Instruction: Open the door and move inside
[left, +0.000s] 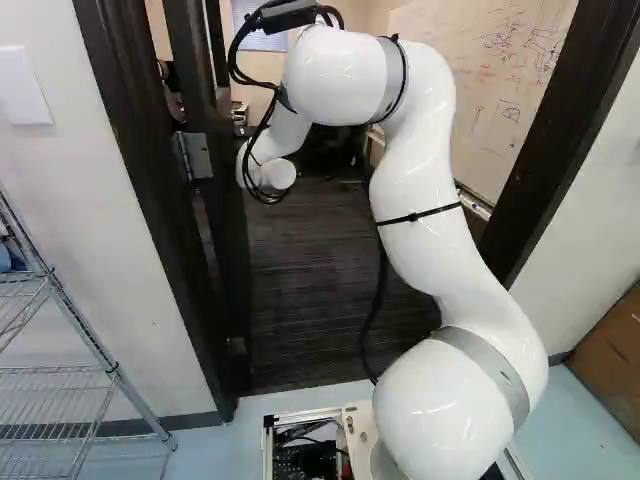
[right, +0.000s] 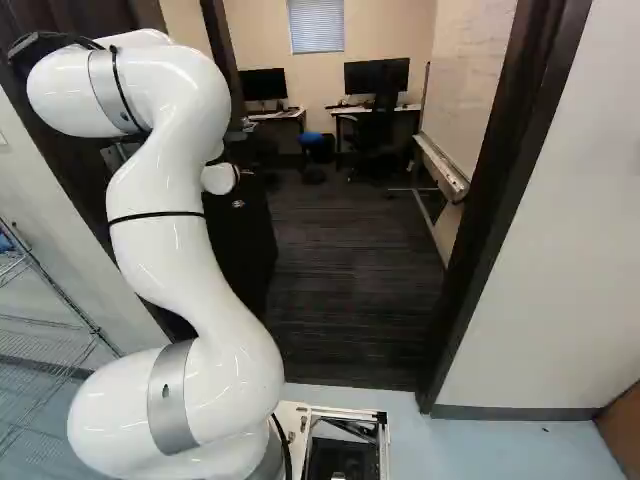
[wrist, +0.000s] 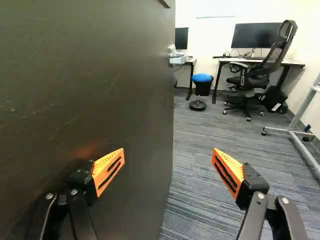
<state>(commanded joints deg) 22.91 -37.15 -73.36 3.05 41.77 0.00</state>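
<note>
The dark door (wrist: 100, 80) stands swung inward, its face filling one side of the wrist view; it also shows as a dark slab (right: 243, 235) behind the arm in the right base view. A metal handle (wrist: 176, 59) sits near its free edge, ahead of the gripper. My gripper (wrist: 168, 165) is open with nothing gripped. One orange-padded finger is close to the door's face, and whether it touches cannot be told; the other is past the free edge, over the doorway. In both base views the arm hides the gripper.
The dark door frame (right: 505, 190) borders the opening, with carpet (left: 310, 290) beyond. Inside are desks with monitors, an office chair (wrist: 257, 70), a blue stool (wrist: 202, 78) and a whiteboard (left: 485, 90) on a wheeled stand. A wire rack (left: 75, 380) stands left of the doorway.
</note>
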